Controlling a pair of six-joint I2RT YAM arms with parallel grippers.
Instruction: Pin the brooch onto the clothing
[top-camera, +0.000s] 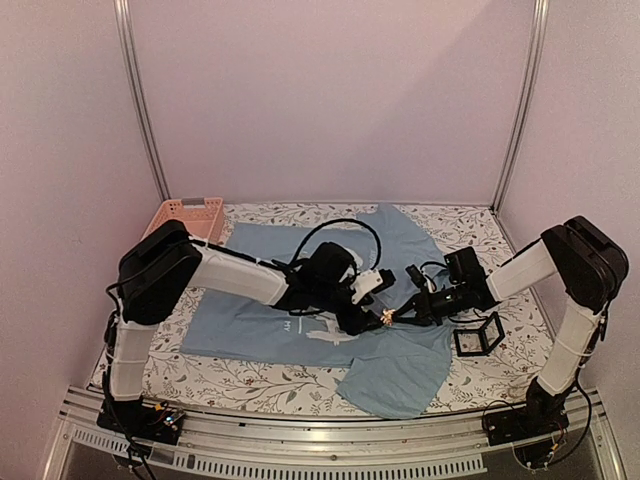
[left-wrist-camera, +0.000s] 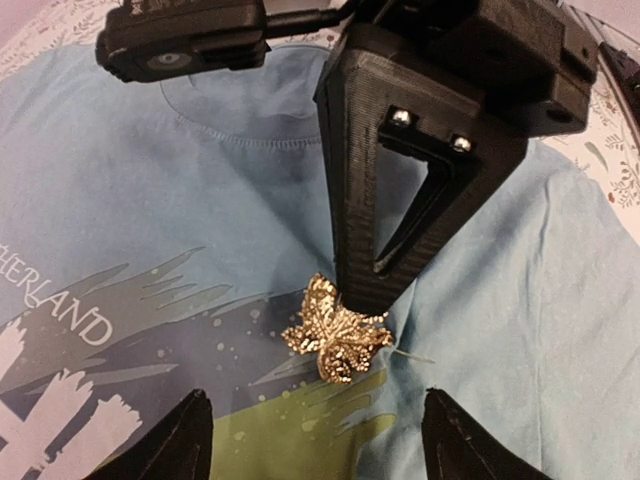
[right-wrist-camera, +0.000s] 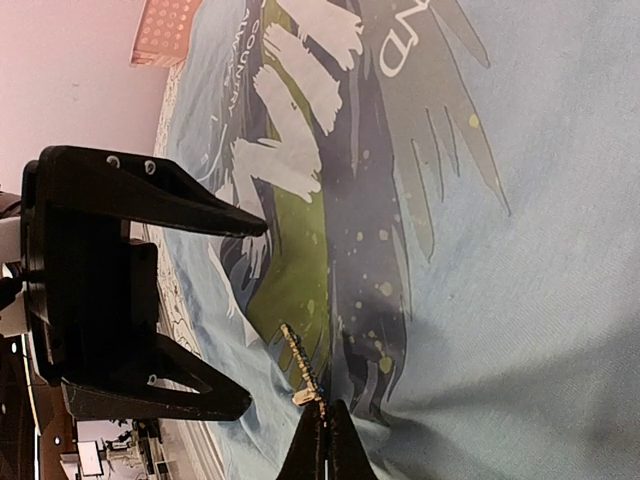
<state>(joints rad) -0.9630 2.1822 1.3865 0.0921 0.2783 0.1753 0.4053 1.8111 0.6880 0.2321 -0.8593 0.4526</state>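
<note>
Gold brooch (left-wrist-camera: 335, 335) down on shirt (left-wrist-camera: 150, 200), at yellow-green streak of chest print. Right jaws pinched tight on its edge, holding it against cloth. Left jaws spread wide, empty, just beside. Pin fastened? Cannot tell. Likely left: secure, release.

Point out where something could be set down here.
Bare floral tablecloth runs along the near edge, in front of the light blue T-shirt; more at the far-right corner. Crowded: mid-shirt, where left tool and right tool meet at the pale-gold glittery brooch, near the black open-frame box.
</note>
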